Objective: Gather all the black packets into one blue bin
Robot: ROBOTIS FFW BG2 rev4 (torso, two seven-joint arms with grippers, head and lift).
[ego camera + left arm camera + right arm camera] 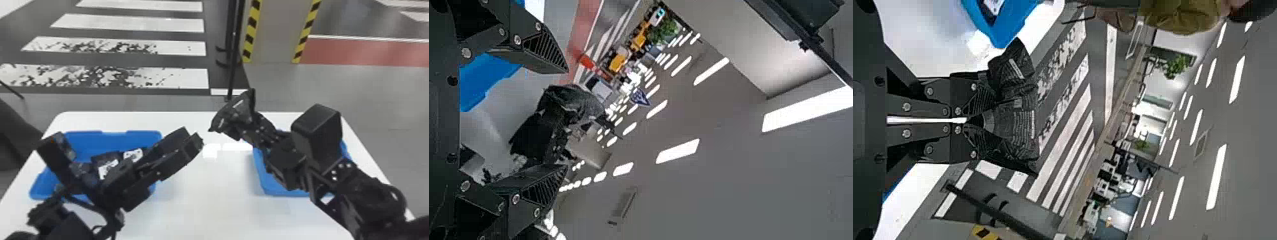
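"Right gripper [248, 126] first: what have I got?"

"Fingers pressed together on a crinkled black plastic packet [235, 115] with pale labels. From my seat I can't tell whether it's one folded over or two bunched together."

"Where does it sit?"

"At my fingertips, sticking out past them, raised over the white tabletop [220, 194] between the bins."

"How many bins?"

"Two, both blue plastic and rectangular: a left bin [111, 138] and a right bin [282, 189]. My right arm covers much of the right one."

"And packets in the left?"

"I count two white-labelled black packets [107, 167] showing, side by side; my left arm hides part of the inside, so I can't give a full number."

"Left gripper [192, 135]?"

"Spread, with a gap between its fingers. It reaches across the left bin, tips past the inner rim, apart from the packet I'm pinching on the right."
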